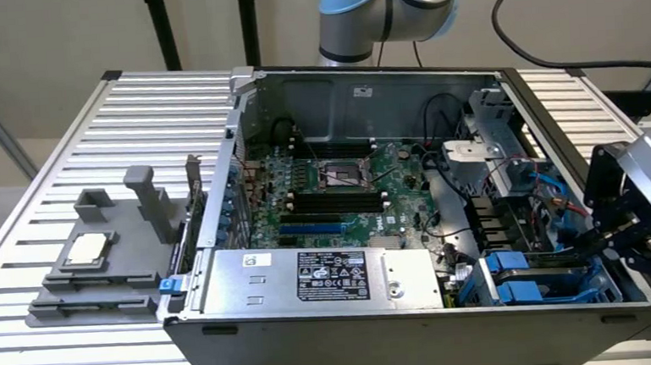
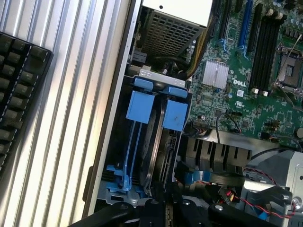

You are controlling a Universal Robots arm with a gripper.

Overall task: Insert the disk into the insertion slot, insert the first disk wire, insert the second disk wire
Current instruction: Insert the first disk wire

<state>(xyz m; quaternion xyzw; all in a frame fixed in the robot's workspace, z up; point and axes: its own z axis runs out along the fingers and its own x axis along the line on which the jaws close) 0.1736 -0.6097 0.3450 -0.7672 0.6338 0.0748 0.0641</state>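
The disk stands on edge in the insertion slot, its grey side showing between two blue carrier tabs. In the exterior view the blue carriers sit in the case's near corner on that view's right. My gripper hangs just over that corner. Its black fingers are shut together at the disk's end. I cannot tell whether they pinch anything. A blue connector and red-black wires lie beside the slot.
The open case holds a silver power-supply box and the motherboard. A grey fixture sits on the slatted table on the exterior view's left. A black keyboard lies outside the case wall.
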